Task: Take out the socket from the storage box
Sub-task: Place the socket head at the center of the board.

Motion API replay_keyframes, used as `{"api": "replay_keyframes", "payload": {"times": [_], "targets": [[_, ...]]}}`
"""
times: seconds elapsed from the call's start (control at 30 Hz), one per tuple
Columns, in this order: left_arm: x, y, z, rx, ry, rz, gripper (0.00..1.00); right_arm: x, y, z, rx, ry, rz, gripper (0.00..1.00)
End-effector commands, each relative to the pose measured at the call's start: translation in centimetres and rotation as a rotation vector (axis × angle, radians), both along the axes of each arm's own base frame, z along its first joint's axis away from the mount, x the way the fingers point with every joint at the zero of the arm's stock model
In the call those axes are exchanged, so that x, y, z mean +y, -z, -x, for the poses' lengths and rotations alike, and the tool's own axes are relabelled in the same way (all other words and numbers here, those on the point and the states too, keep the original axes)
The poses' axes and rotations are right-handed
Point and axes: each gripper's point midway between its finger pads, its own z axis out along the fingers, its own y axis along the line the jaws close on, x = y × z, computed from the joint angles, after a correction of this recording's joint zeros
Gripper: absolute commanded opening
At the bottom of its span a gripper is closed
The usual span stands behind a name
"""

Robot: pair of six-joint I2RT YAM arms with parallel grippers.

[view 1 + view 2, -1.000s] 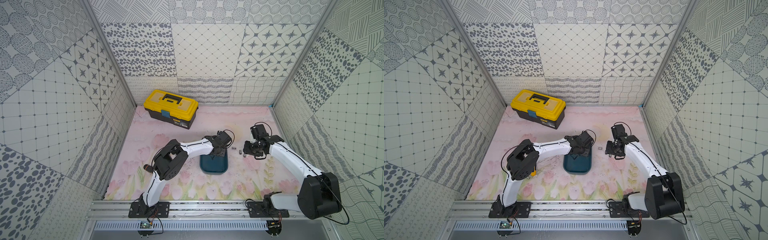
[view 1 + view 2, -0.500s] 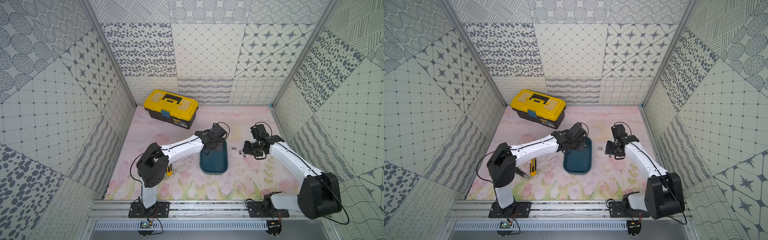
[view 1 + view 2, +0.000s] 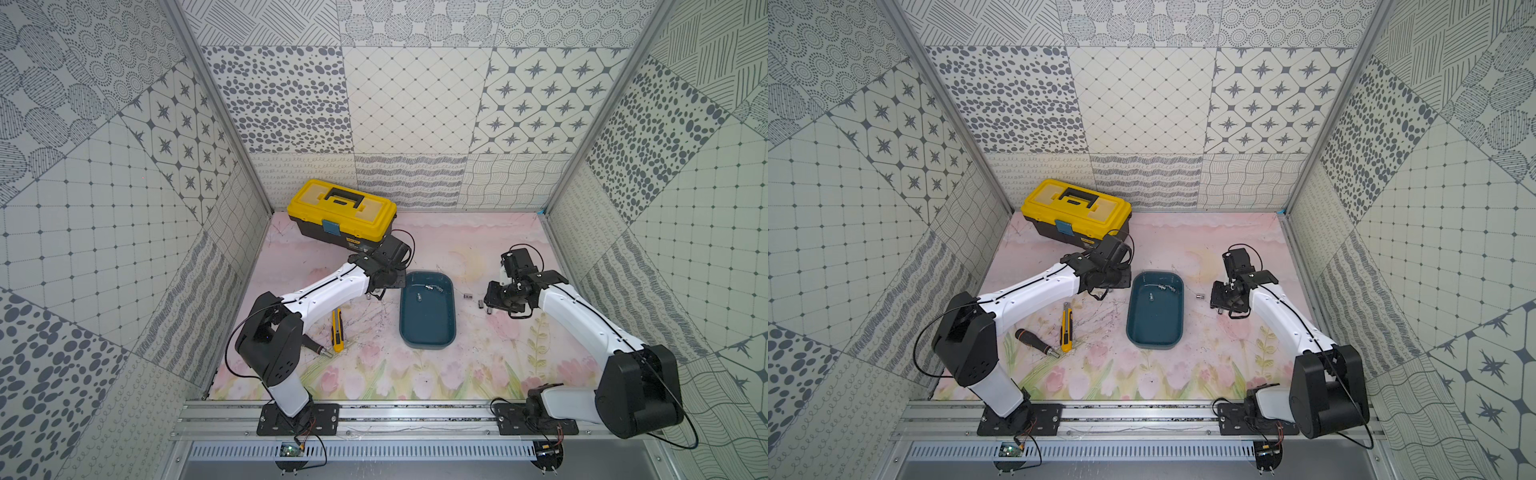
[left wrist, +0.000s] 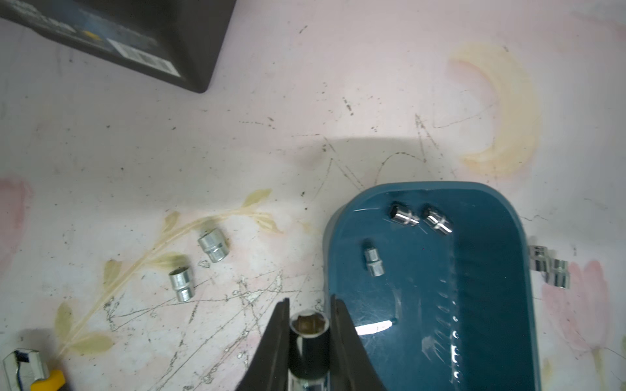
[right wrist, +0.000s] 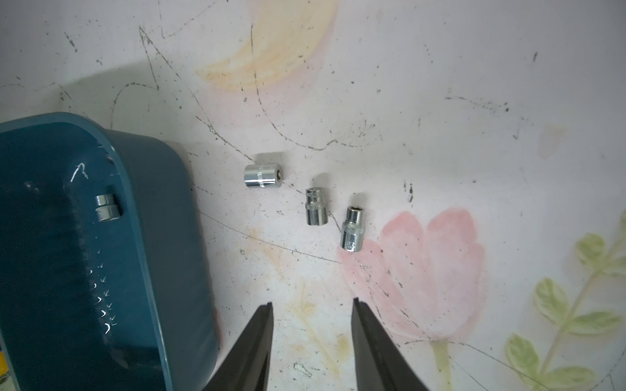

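The left gripper (image 4: 310, 300) has swung off the storage box (image 3: 428, 330) to the mat (image 3: 415, 374) just beside it, pinching a socket (image 4: 309, 342). The right gripper (image 5: 311, 304) hangs spread and empty

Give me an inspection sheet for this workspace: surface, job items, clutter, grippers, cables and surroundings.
Surface: pink floral mat, scratched and scuffed.
Job's things: teal storage box holds three sockets; two loose sockets lie on the mat on its left-arm side, three more on its right-arm side.
Clutter: yellow toolbox at the back; utility knife and screwdriver beside the left arm.
Grippers: left gripper shut on a socket, beside the box; right gripper open, empty, over the mat.
Cables: black cables loop along both arms.
Surroundings: patterned walls; metal rail in front.
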Motion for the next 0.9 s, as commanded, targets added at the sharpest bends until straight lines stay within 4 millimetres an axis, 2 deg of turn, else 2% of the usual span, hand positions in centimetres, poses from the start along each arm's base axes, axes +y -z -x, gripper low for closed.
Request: {"api": "replay_keyframes", "payload": {"times": [0.0, 0.17, 0.3, 0.43, 0.67, 0.87], "targets": [[1.3, 1.6, -1.1, 0.013, -0.018, -0.008, 0.12, 0.1, -0.2, -0.2, -0.025, 0.000, -0.015, 0.43], [1.9, 4.2, -1.6, 0.052, -0.033, -0.044, 0.12, 0.2, -0.2, -0.2, -0.027, -0.001, -0.019, 0.43], [1.6, 5.9, -2.4, 0.056, -0.034, -0.044, 0.13, 0.2, -0.1, -0.2, -0.024, -0.001, -0.018, 0.43], [1.6, 7.6, -2.4, 0.086, -0.040, -0.052, 0.13, 0.2, 0.0, -0.2, -0.021, -0.001, -0.018, 0.44], [1.8, 9.4, -2.2, 0.110, -0.045, -0.071, 0.14, 0.2, -0.1, -0.2, -0.025, -0.002, -0.020, 0.44], [1.8, 10.1, -2.1, 0.122, -0.043, -0.078, 0.16, 0.3, -0.2, -0.2, -0.028, -0.001, -0.023, 0.44]]}}
